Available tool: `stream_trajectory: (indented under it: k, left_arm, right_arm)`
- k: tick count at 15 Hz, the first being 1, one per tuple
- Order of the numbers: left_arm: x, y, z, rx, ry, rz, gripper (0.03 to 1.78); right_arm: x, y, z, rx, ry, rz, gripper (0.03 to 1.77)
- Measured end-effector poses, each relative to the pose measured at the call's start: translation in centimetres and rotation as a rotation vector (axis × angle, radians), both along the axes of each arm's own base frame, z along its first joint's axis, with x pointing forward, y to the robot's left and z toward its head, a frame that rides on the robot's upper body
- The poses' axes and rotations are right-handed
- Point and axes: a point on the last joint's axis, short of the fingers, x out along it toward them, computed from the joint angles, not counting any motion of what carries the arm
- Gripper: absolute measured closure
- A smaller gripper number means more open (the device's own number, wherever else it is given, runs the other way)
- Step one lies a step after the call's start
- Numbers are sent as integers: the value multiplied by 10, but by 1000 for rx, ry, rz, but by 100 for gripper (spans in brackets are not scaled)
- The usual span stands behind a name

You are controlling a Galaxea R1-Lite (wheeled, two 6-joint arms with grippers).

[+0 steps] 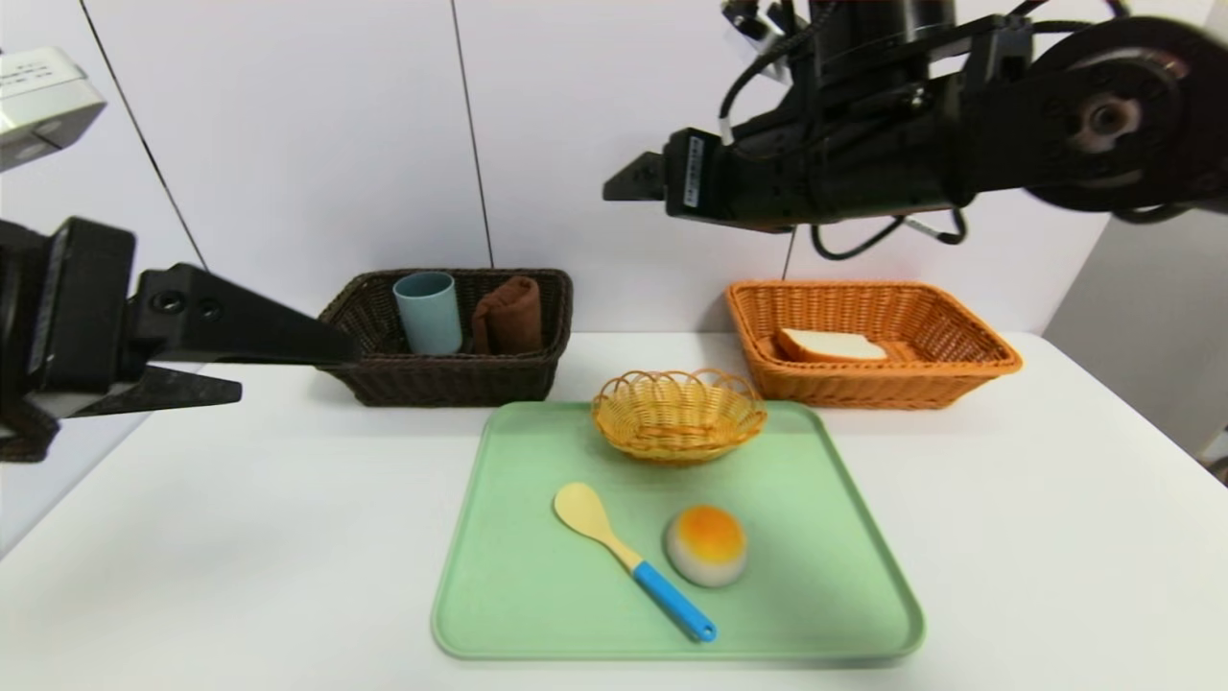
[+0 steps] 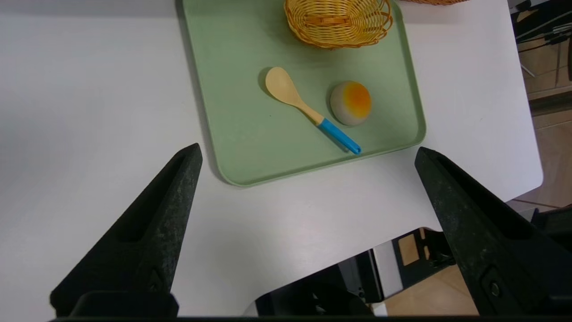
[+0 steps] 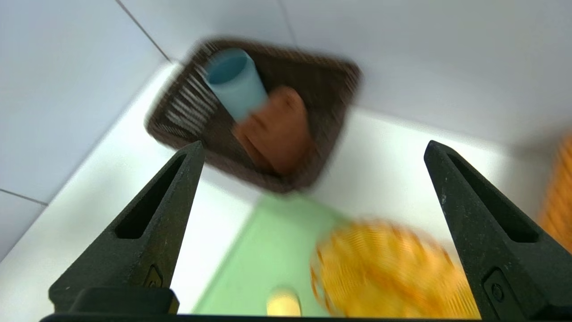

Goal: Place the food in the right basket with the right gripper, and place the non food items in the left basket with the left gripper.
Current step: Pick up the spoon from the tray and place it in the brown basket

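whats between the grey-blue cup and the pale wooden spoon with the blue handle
The dark brown wicker basket's front wall and the green tray's far left part, in the head view.

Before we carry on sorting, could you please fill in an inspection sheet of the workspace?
Surface: white table, green tray flat on it.
Job's things: bun and blue-handled spoon on the tray; bread slice in the orange-tan basket; cup and brown towel in the dark basket.
Clutter: small yellow basket at the tray's far edge.
Grippers: left pincer open, empty, at the table's left; right pincer open, empty, raised above the far side.
Cables: black, looped along the right arm.
Surroundings: white panelled wall behind.
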Motion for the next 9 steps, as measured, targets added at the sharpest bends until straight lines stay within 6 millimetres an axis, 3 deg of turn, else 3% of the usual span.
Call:
stream_trajectory:
  k: [3, 5, 9]
  left_arm:
    - [33, -31, 9, -67, 179, 65, 12]
    - [53, -56, 4, -91, 298, 106, 12]
    - [82, -114, -29, -65, 487, 138, 12]
  right_arm:
    - [-16, -46, -1, -19, 263, -158, 11]
    - [-22, -71, -5, -3, 410, -301, 11]
    - [-27, -103, -8, 52, 540, -465, 11]
